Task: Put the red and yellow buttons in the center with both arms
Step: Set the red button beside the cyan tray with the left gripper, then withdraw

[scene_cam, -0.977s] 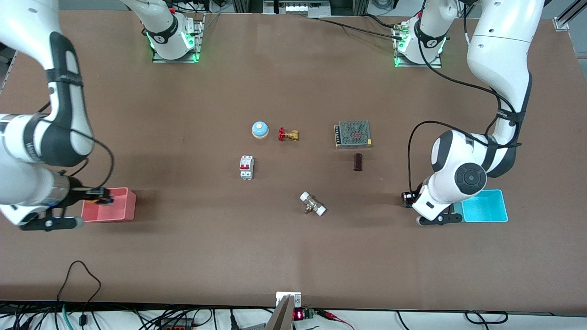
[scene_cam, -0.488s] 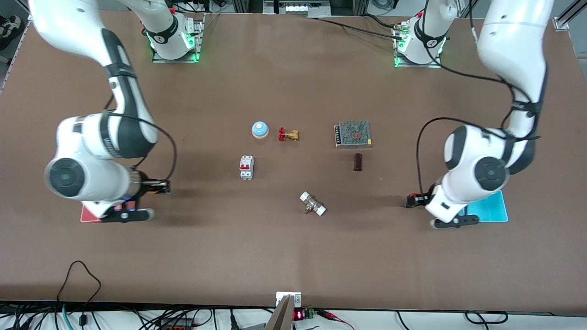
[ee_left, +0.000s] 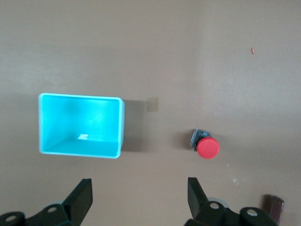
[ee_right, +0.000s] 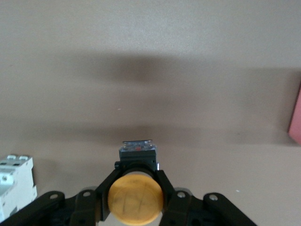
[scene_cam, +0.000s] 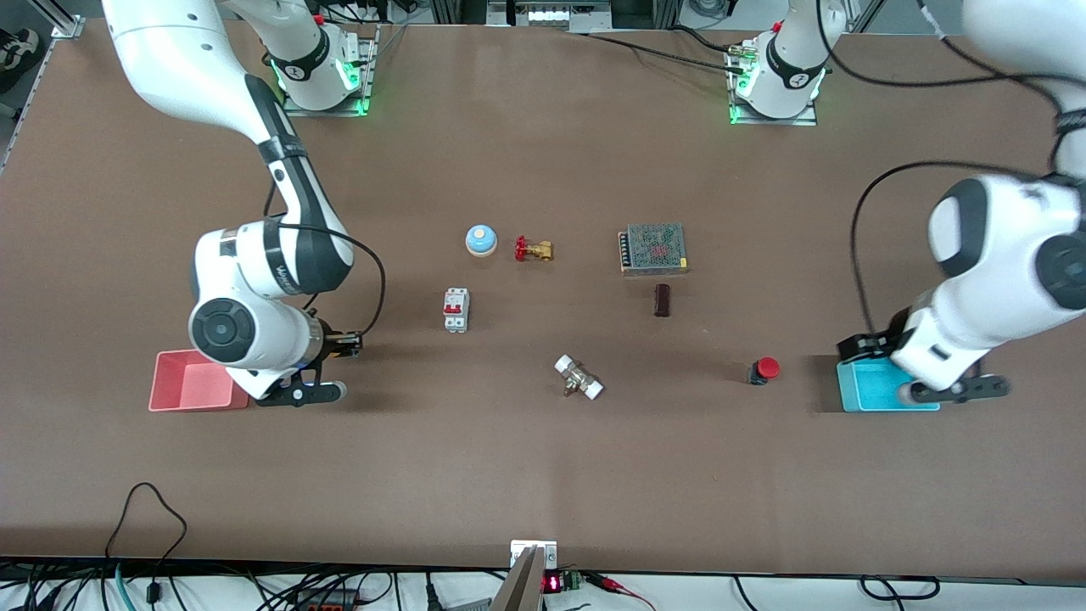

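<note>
Right gripper (ee_right: 135, 197): jaws clamped on the yellow button (ee_right: 136, 198), one black finger on each side of its round, matte orange-yellow cap; the black boxy body juts out past the fingertips. In the front view the right gripper (scene_cam: 346, 344) hangs over bare worktop (scene_cam: 475, 450) just beside the pink tray (scene_cam: 197, 381), between that tray and the circuit breaker (scene_cam: 456, 309).

Left gripper (ee_left: 136, 197): jaws spread wide, holding nothing and touching nothing. In the front view it (scene_cam: 859, 348) is over the cyan tray (scene_cam: 874, 392), at the left arm's end of the worktop.

Red button (scene_cam: 763, 370): rests alone on the worktop, between the cyan tray and the white-capped brass fitting (scene_cam: 579, 378), apart from both; smooth round red cap on a small black box body. The left wrist view shows it (ee_left: 205, 145) beside the tray (ee_left: 81, 125), not touching.

Cyan tray: glossy plastic, rectangular, upright thin walls.

Pink tray: same boxy shape, matte pink-red.

Worktop: plain matte brown, unmarked.

Others: blue dome bell (scene_cam: 480, 239), brass valve with a red handwheel (scene_cam: 533, 249), metal mesh-topped box (scene_cam: 652, 248), small dark block (scene_cam: 662, 299).
</note>
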`<state>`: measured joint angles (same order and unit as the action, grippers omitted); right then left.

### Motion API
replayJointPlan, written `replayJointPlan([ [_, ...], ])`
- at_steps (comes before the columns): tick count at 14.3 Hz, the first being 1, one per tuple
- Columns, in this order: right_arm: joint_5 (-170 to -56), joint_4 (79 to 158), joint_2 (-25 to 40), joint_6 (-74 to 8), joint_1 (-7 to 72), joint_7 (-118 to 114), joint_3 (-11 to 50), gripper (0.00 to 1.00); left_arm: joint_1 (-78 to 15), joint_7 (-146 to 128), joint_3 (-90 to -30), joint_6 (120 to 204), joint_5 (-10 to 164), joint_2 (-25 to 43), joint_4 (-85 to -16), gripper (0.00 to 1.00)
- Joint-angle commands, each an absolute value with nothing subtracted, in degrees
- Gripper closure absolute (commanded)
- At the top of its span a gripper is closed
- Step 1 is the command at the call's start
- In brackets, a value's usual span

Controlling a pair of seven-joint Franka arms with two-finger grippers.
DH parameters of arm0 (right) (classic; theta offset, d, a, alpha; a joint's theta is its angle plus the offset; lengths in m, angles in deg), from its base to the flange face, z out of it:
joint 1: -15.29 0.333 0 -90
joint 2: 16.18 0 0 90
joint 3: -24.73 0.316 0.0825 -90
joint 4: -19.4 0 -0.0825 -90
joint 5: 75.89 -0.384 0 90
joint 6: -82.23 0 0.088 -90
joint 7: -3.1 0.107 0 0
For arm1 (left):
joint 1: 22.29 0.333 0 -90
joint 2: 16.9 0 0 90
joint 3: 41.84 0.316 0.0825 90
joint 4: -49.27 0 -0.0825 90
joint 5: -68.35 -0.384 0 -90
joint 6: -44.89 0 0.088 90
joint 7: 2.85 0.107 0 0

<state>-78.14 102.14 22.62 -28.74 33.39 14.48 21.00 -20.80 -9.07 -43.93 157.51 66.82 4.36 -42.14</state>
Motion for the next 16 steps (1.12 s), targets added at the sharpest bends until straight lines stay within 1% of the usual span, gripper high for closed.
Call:
replayJointPlan([
  [1, -78.9, 104.8, 22.0, -30.9, 34.9, 18.9, 20.8, 0.71, -19.7, -5.1, -44.1, 154.1, 66.9, -0.9, -43.5, 0.06],
  [4, -78.9, 104.9, 23.3, -31.2, 35.3, 20.4, 20.8, 0.71, -19.3, -4.1, -44.1, 150.5, 67.0, -4.1, -43.4, 0.06],
  [7, -78.8, 105.4, 24.3, -31.2, 35.8, 20.4, 20.8, 0.70, -19.3, -3.0, -44.2, 148.3, 67.0, -6.6, -43.4, 0.01],
  [10, -78.4, 105.6, 24.9, -31.2, 35.8, 20.4, 20.8, 0.69, -19.4, -3.0, -44.2, 145.5, 67.0, -9.5, -43.4, 0.00],
  [11, -78.5, 105.6, 25.0, -31.2, 35.9, 20.4, 20.8, 0.62, -19.3, -3.0, -44.3, 145.0, 67.0, -10.3, -43.4, 0.00],
  [13, -78.6, 105.9, 25.2, -31.0, 36.4, 20.4, 20.7, 0.52, -19.4, -3.0, -44.3, 144.3, 67.0, -11.8, -43.5, 0.00],
  [14, -78.6, 105.9, 25.2, -30.7, 36.4, 20.4, 20.7, 0.45, -19.4, -2.9, -44.3, 143.3, 67.0, -12.2, -43.5, 0.00],
  [16, -78.6, 105.8, 25.1, -30.7, 36.3, 20.5, 20.7, 0.00, -19.4, -2.9, -44.3, 142.5, 67.0, -13.5, -43.7, 0.00],
])
